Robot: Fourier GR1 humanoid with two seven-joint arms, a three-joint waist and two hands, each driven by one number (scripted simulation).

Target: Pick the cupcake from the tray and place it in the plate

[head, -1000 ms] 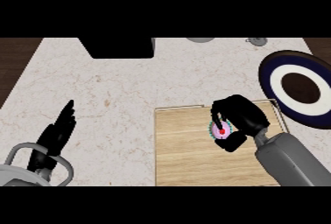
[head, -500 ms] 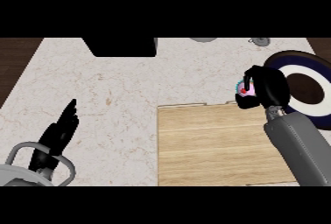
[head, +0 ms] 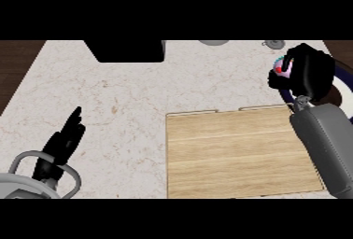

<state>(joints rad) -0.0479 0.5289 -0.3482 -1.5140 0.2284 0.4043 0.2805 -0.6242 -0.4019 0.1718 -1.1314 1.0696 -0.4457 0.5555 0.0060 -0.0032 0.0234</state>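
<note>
- Nearest me, the left hand rests at the lower left over the desk, fingers straight and together, holding nothing. It has no part in this step.
- The tray lies in the middle foreground and I see only bare wood on it. The right forearm crosses its right edge.
- Just past the tray's far right corner is the right hand, fingers curled round the cupcake. Only a patch of pink and red shows, at the hand's left side.
- So the cupcake is off the tray and in the hand — not set down anywhere that I can see.
- The plate sits under and behind that hand and is mostly hidden. Its dark rim shows to the right of the fingers.
- I judge the pick done, with the carry to the plate still under way.
- The cupcake looks to be over the plate's left edge rather than its middle, and I cannot tell its height.
- Next I would ease the hand a little right, lower it, spread the fingers once the cupcake sits, then lift straight up.
- Farthest off, a black box and some grey bits stand at the desk's far edge, apart from the work.
</note>
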